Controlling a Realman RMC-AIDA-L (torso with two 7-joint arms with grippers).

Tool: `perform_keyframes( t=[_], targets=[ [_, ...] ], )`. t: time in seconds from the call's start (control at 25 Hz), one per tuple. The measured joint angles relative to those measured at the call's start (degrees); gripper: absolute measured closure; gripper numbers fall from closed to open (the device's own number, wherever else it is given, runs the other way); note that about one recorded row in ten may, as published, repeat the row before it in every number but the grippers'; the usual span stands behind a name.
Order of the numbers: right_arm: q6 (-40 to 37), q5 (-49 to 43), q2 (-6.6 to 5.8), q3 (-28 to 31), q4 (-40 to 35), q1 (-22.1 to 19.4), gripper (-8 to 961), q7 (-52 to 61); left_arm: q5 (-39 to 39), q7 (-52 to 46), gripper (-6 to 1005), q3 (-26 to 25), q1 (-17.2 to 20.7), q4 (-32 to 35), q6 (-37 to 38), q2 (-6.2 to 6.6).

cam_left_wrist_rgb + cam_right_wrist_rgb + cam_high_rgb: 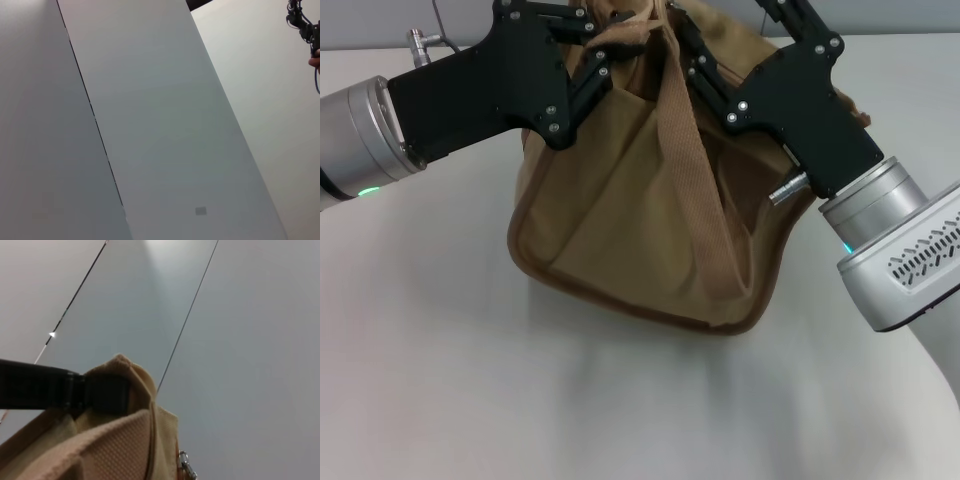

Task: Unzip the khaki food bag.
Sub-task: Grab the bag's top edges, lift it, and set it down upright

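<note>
The khaki food bag [620,220] stands on the white table, tan canvas with brown piping, and one wide loop handle [690,170] hangs down its front. My left gripper [605,45] comes in from the left and is shut on the fabric at the bag's top. My right gripper [685,45] is at the top of the bag beside the handle. In the right wrist view a black finger [100,392] rests against a bunched corner of the bag [125,440], and a silver zipper pull [186,467] hangs beside it. The left wrist view shows no bag.
The white table [440,380] spreads in front of the bag and to both sides. A small metal fitting [420,42] sits at the back left. The left wrist view shows only pale panels [150,125] and a dark fixture [302,22].
</note>
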Motion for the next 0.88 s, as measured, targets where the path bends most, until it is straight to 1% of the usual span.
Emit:
perform_keyframes(
  t=[0.2, 0.52, 0.76, 0.88],
  targets=[
    [0.2, -0.2, 0.0, 0.5, 0.2, 0.0, 277, 0.0, 0.0, 0.0, 890, 0.0, 0.1, 0.0, 0.0, 0.0],
    [2.0, -1.2, 0.0, 0.0, 0.8, 1.3, 318, -0.3, 0.0, 0.0, 886, 0.1, 0.1, 0.0, 0.1, 0.0],
    [3.3, -1.8, 0.0, -0.2, 2.6, 1.3, 349, -4.4, 0.0, 0.0, 884, 0.1, 0.1, 0.0, 0.2, 0.01],
    [3.2, -1.8, 0.0, -0.1, 3.1, 0.9, 385, -5.6, 0.0, 0.0, 882, 0.1, 0.1, 0.0, 0.2, 0.0]
  ],
)
